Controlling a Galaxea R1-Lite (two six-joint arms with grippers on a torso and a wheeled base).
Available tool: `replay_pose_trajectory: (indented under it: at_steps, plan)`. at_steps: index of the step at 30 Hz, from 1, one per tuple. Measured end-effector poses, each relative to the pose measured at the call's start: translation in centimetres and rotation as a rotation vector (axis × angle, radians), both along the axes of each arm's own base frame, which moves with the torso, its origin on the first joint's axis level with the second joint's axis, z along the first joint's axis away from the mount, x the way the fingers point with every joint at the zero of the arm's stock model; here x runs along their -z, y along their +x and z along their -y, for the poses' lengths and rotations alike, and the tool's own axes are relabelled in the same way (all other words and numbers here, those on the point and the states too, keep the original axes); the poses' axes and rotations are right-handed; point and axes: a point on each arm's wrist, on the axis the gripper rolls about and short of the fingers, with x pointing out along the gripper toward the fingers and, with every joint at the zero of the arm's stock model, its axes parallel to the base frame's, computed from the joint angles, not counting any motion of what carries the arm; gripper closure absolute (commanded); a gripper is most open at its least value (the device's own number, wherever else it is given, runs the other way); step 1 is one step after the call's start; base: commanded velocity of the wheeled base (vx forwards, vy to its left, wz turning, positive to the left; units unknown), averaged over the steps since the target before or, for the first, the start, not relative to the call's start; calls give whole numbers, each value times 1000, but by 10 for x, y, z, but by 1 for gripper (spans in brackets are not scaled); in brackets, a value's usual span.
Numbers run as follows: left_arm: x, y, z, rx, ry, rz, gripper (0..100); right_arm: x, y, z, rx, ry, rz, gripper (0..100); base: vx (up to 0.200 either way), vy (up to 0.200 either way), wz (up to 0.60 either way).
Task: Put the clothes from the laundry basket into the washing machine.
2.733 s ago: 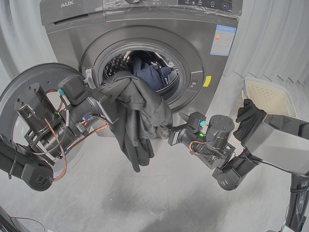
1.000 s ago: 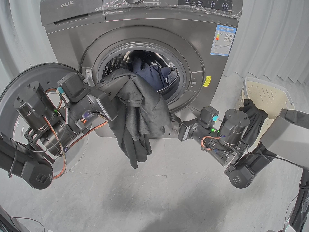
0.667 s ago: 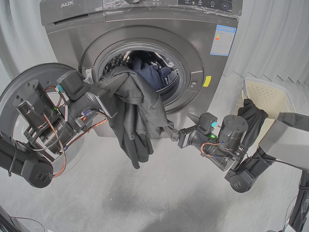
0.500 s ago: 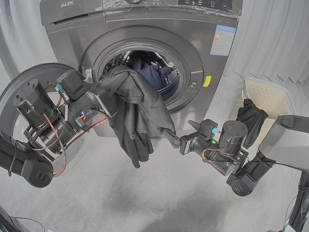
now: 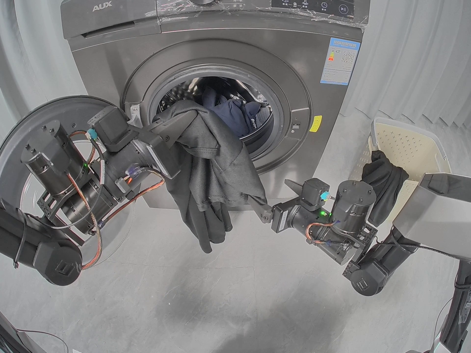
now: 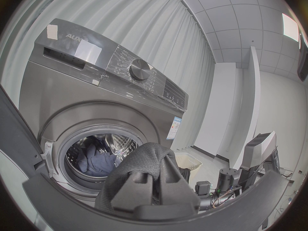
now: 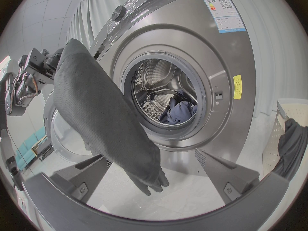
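The grey washing machine (image 5: 216, 50) stands with its door (image 5: 49, 118) swung open to the left. Navy clothes (image 5: 233, 116) lie inside the drum (image 7: 160, 90). My left gripper (image 5: 171, 126) is shut on a dark grey garment (image 5: 216, 167) just in front of the drum opening's left rim. The cloth drapes over its fingers (image 6: 173, 180) and hangs toward the floor. My right gripper (image 5: 274, 199) is open, low and to the right of the hanging cloth, one fingertip at its hem. A black garment (image 5: 385, 177) hangs over the rim of the cream laundry basket (image 5: 417, 148).
Grey curtains (image 5: 417, 40) hang behind and beside the machine. Bare grey floor (image 5: 245, 295) lies in front of the machine. The basket (image 7: 293, 113) sits right of the machine, near the right arm.
My right gripper has hardly moved, one fingertip still at the dark grey garment's hem, and stands open. The left gripper has kept the garment at the drum opening.
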Motion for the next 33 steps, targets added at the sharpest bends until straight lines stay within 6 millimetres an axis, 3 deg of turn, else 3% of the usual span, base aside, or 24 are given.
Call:
replay_pose_trajectory:
  at_steps: [8, 16, 22, 33]
  plan:
    - [1, 0, 1, 2, 2, -2, 100, -4, 7, 5, 15, 2, 21, 0, 0, 0, 0]
    - [1, 0, 1, 2, 2, -3, 100, -5, -10, -19, -63, 7, 24, 0, 0, 0, 0]
    - [2, 0, 0, 1, 6, -6, 100, -14, -14, -27, -83, 31, 51, 0, 0, 0, 0]
    - [4, 0, 1, 1, 10, -10, 100, -36, -22, -23, -109, 67, 96, 0, 0, 0, 0]
